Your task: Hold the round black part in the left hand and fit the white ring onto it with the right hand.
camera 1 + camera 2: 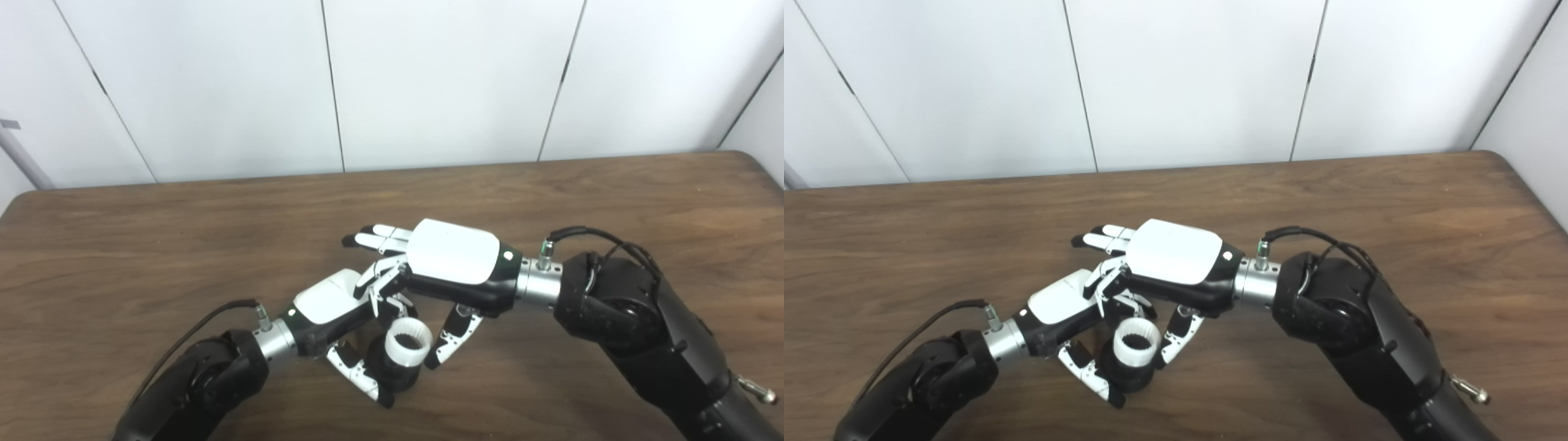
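Ring [409,346] (white) sits upright atop black part [392,370], left robot hand [343,312] gripping, right [453,260] released.

A wooden worktop [184,245] fills the lower part of the scene, dark brown with a streaked grain running left to right and rounded far corners. Behind its far edge stands a wall of plain white panels [441,79], split by thin dark seams that lean slightly outward. At the far left a pale grey bar [21,153] slants down behind the worktop, perhaps a pipe or a stand leg. The light is even and soft, with a faint sheen on the wood.
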